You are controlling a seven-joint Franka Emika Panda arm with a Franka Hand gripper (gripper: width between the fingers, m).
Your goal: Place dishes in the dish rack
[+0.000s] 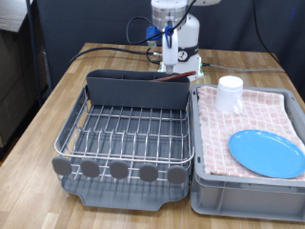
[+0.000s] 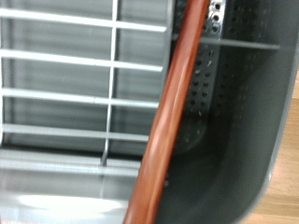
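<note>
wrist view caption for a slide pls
Wooden spoon leaning in the dish rack's grey cutlery bin, wire grid alongside.

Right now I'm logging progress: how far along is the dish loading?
The wooden spoon leans in the cutlery bin of the dish rack, with the gripper just above it. The white mug and blue plate remain in the cloth-lined crate.

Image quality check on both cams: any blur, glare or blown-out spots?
Exterior view: evenly lit, mildly soft; the white mug and the hand look near blown out. Wrist view: the wooden spoon sits close and blurred; the dish rack wires are soft, with pale sheen on the tray below.
</note>
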